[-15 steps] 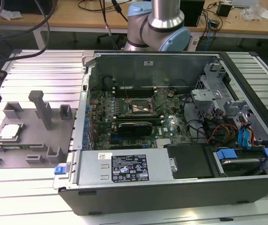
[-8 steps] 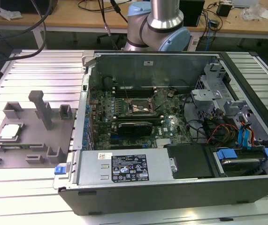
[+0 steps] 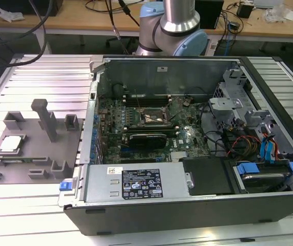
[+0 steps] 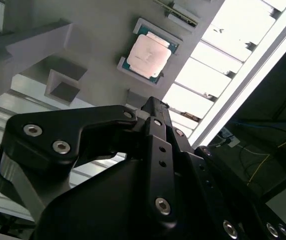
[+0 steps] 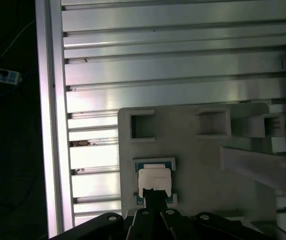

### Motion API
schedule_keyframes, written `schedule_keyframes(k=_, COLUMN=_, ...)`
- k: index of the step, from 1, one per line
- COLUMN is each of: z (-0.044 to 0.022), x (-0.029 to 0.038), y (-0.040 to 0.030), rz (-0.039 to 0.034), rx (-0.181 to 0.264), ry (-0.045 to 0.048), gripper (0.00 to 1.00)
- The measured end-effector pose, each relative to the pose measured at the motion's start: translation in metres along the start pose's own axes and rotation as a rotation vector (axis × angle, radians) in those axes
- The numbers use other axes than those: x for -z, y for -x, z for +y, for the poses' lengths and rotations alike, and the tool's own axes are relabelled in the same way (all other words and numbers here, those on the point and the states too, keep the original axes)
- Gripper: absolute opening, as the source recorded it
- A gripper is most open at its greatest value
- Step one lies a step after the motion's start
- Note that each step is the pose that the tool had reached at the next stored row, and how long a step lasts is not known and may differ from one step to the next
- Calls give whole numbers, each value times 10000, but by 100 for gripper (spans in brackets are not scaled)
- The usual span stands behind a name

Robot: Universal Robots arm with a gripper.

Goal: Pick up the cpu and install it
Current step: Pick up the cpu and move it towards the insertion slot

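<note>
You are working over a slatted aluminium table (image 3: 43, 77) where the open computer case (image 3: 136, 205) is lying on its side, with the arm (image 3: 179, 20) rising behind it. The grey fixture (image 3: 33, 146) is sitting on the slats at the exterior view's left, well apart from the motherboard (image 3: 187, 138) and its black-framed socket (image 3: 154, 118). The gripper (image 4: 152, 105) is hanging over the fixture. Nothing is clamped in it, and its fingers are together. The cpu (image 4: 149, 55) is lying flat in its shallow nest on the fixture, silvery top up and not yet lifted. In the first wrist view the gripper (image 5: 155, 195) is lining up roughly with the middle of the chip (image 5: 154, 181). Losing that alignment looks like the main risk: an off-centre grip could be tipping the chip against the nest's raised corners and jamming or dropping it. The tall post (image 3: 46, 120) is standing near the nest, so a sideways correction could be knocking the gripper body into it. A chip held tilted or rotated would probably be bending the socket's contacts, and the case wall beside the board is leaving little room to correct.
</note>
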State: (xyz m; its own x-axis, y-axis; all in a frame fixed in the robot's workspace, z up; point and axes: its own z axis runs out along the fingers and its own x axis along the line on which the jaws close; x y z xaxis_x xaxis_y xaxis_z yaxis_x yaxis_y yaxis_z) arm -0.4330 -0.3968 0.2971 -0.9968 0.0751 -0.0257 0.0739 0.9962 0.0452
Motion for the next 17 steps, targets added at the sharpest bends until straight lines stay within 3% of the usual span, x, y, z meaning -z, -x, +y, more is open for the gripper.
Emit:
schedule_keyframes(k=11, z=-67, x=-228, y=26, rz=61, rx=-5, ry=-4, gripper=11)
schedule_keyframes(k=17, z=-69, x=-241, y=52, rz=67, rx=-4, ry=-5, gripper=11)
